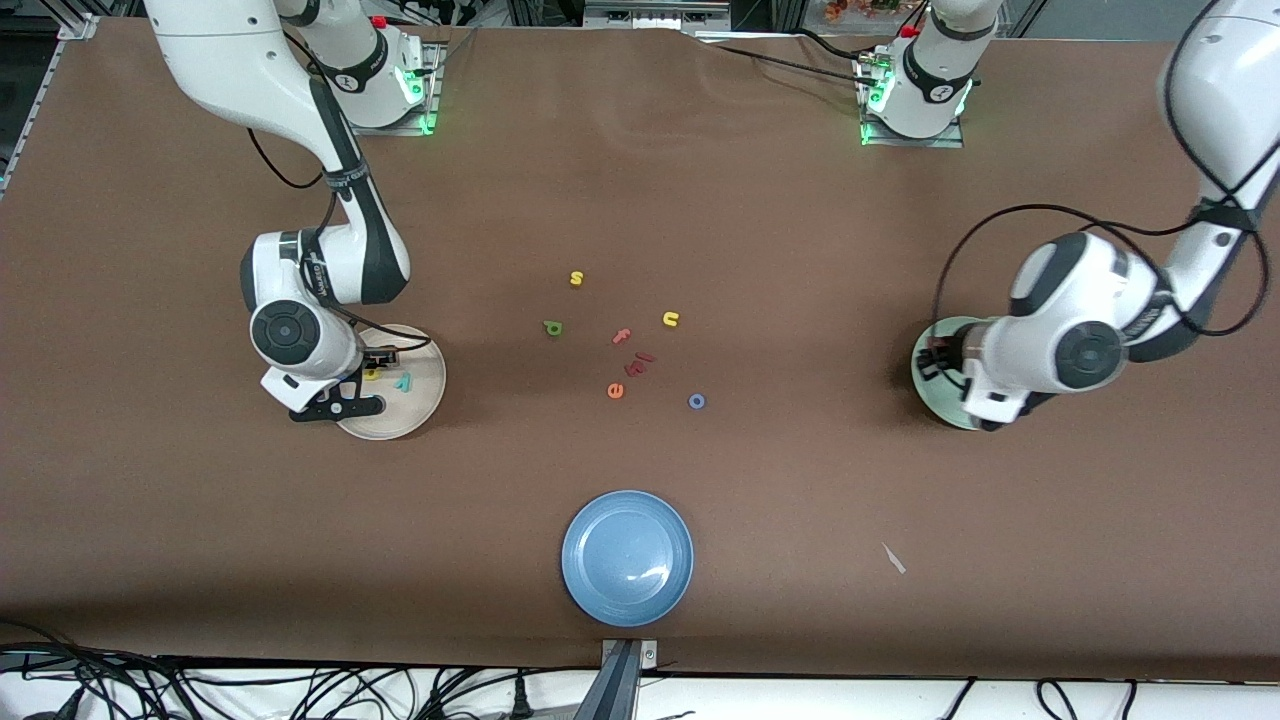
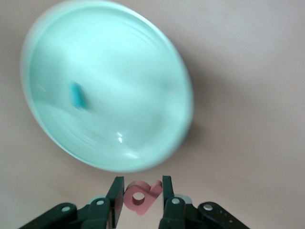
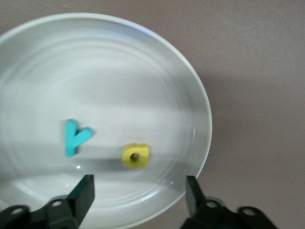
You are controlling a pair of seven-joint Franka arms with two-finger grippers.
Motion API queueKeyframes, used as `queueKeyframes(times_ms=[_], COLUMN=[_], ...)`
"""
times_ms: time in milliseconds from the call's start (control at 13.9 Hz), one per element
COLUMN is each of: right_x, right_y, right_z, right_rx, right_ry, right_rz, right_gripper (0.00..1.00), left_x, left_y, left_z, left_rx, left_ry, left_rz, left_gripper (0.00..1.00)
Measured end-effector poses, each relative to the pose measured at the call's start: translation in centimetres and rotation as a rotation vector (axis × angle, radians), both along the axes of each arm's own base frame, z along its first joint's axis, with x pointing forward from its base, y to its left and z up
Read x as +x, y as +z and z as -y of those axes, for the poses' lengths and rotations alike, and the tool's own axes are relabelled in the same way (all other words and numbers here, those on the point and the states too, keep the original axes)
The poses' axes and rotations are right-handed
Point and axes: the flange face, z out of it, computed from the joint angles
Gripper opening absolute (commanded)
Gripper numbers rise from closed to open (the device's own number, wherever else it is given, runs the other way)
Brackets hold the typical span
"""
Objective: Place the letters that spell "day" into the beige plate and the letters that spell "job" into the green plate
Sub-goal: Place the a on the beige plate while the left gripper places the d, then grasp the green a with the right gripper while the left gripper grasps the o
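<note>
While my left gripper [image 2: 139,198] pinches the pinkish-red b [image 2: 142,195] beside the green plate [image 2: 157,62], which holds the teal j [image 2: 77,95], my right gripper [image 3: 138,193] hangs wide over the beige plate [image 3: 186,86] bearing yellow d [image 3: 135,156] and teal y [image 3: 74,137]. Foam judged light, soft: grip flat edges. Brown table [image 1: 800,500], uncrowded.

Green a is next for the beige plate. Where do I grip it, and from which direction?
Judging by its pose, come straight down from above: the green a lies flat on the table, apart from the other letters. Pinch its outer edges across the narrow width, fingers lowered to the tabletop.
</note>
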Motion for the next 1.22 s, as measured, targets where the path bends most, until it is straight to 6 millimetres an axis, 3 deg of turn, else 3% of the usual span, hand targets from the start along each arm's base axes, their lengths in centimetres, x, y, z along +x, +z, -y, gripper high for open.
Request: queueKeyframes(times_ms=[72, 143, 215, 287, 430, 573, 717, 860, 1004, 1219], right_x=[-0.4, -0.9, -1.5, -2.1, -3.9, -6.0, -8.1, -10.1, -11.4, -11.7], right_y=[1.1, 2.0, 2.5, 2.6, 2.5, 2.4, 2.3, 1.4, -0.1, -2.9], right_z=[-1.0, -2.3, -4.0, -5.9, -10.6, -15.7, -20.4, -24.0, -25.7, -26.3], right_rx=[0.014, 0.039, 0.075, 0.098, 0.109, 0.105, 0.106, 0.118, 0.126, 0.133], right_ry=[0.004, -0.001, -0.020, -0.047, -0.105, -0.196, -0.315, -0.424, -0.525, -0.686], right_rz=[-0.014, -0.026, -0.036, -0.041, -0.044, -0.024, 0.041, 0.110, 0.151, 0.197], right_gripper=[0.95, 0.94, 0.94, 0.94, 0.94, 0.94, 0.94, 0.87, 0.82, 0.73], left_x=[-0.1, -0.3, -0.4, -0.5, -0.5, -0.4, -0.3, -0.4, -1.0, -1.2], left_y=[-0.5, -1.3, -2.2, -3.0, -3.7, -3.1, -1.3, 1.2, 3.1, 4.9], left_z=[-2.3, -3.9, -5.0, -5.3, -4.8, -3.4, -0.2, 4.7, 11.4, 21.5], left_rx=[0.020, 0.046, 0.064, 0.065, 0.053, 0.040, -0.002, -0.013, 0.009, -0.018], left_ry=[-0.012, -0.025, -0.032, -0.035, -0.039, -0.030, 0.021, 0.078, 0.113, 0.207], left_rz=[0.001, -0.002, -0.006, -0.009, -0.011, -0.005, 0.003, 0.026, 0.058, 0.172], left_gripper=[0.16, 0.47, 0.92, 1.00, 1.00, 1.00, 1.00, 1.00, 1.00, 0.99])
